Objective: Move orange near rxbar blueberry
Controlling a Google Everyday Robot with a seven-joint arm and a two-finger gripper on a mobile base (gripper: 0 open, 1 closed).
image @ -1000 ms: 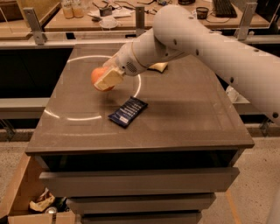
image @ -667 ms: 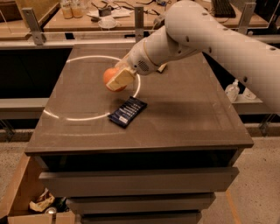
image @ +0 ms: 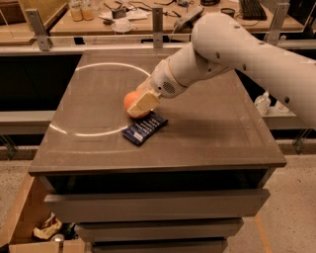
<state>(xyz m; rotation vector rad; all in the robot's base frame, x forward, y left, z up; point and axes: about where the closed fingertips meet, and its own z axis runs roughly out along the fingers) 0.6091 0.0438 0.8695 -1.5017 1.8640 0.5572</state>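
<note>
Orange-skinned, round and firm, the orange (image: pixel 130 100) is sitting in the gripper (image: pixel 140 104) at mid-table, just beside the far end of the bar (image: pixel 144 128), w/ hardly any gap showing. Whether it's touching the top or hanging just above it, can't tell. One pale finger (image: pixel 144 102) is at its near side and the other is hiding behind the fruit, so I'm reading the fingers as loosening around it across the middle.

Handling, as a guess: it's looking light-to-moderate in weight and stiff enough to take a squeeze. But it's smooth and ball-shaped, so it's liable to slip from a two-finger pinch and to roll once let go. Best hold is across the widest part, where the fingers are now; release low. The bar is looking flat, thin and light w/ a slick wrapper, so a nudge is likely sliding it.

The table (image: pixel 212 123) is showing a shiny grey-brown top, flat, no lip at the edges, w/ a bright ring of light (image: pixel 89 132) curving across its left half. Drawers (image: pixel 158 205) are stacking below. The white arm (image: pixel 232 44) is reaching in from the right. Behind, a wooden bench (image: pixel 163 22) is carrying bottles (image: pixel 81 9) and a keyboard (image: pixel 252 9). A cardboard box (image: pixel 19 217) is sitting on the floor, lower left.
</note>
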